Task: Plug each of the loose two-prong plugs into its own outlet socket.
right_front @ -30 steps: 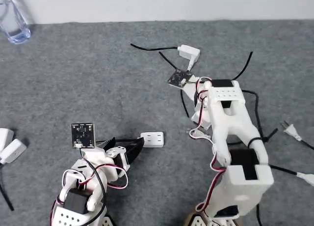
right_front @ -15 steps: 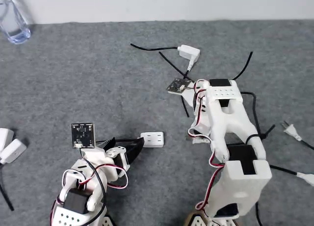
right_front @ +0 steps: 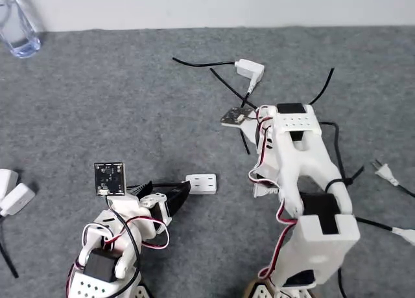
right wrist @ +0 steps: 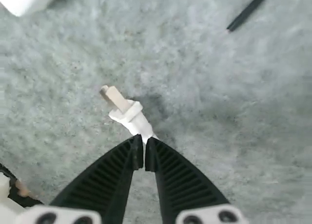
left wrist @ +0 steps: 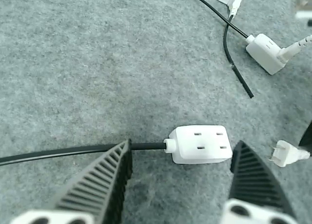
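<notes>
I am looking down at my left gripper. Its jaws are spreading wide and holding nothing. They are hanging to the left of the white outlet socket, by the end where the black cord is going in. The socket is lying flat on the gray carpet with its slots facing up. On the socket's right, near it but not touching, my right gripper is pinching a white two-prong plug by its tail. Its jaws are pressing tight on it, and the prongs are pointing away from the gripper. Farther back from the socket, a white adapter is lying on its black wire. Far beyond the socket, on the left, a clear bottle is standing.
</notes>
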Controlling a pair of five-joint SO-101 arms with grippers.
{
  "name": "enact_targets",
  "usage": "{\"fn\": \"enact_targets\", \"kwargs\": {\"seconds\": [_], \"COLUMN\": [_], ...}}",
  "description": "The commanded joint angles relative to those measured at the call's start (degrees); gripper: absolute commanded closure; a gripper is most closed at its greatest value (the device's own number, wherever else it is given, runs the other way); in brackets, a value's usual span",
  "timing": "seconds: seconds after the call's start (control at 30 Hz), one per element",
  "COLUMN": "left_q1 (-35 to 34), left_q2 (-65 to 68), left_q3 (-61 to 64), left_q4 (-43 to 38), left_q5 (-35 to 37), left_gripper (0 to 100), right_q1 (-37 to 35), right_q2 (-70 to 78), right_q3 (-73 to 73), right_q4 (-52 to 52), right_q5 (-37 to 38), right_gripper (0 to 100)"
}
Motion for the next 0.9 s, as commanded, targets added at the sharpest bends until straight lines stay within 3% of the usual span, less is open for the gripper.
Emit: {"fn": "enact_targets", "kwargs": {"seconds": [0.0, 0.1, 0.37, 0.53, 0.7, 0.87], "left_q1": [0.3, 0.3, 0.4, 0.3, 0.3, 0.3], "left_q2": [-0.1, -0.1, -0.1, -0.1, -0.1, -0.1], "left_q3": [-0.5, -0.5, -0.5, -0.5, -0.5, -0.5], "left_q4": [0.4, 0.4, 0.4, 0.4, 0.4, 0.4], "left_q5": [0.0, 0.0, 0.0, 0.0, 0.0, 0.0], "left_gripper": [69, 69, 69, 69, 69, 69], "right_q1": [-1.5, -1.8, -0.9, 1.6, -1.9, -4.1], "right_q2": [-3.6, -3.7, -4.0, -3.6, -3.5, -3.4], "right_q3": [-3.3, -3.2, -2.9, -2.9, 0.7, 2.5], "right_q4": [2.9, 3.5, 16.0, 16.2, 16.2, 11.5], "right_q5": [8.6, 11.1, 23.6, 28.3, 37.0, 37.1], "right_gripper": [89.8, 85.3, 92.1, 84.7, 83.3, 83.3]}}
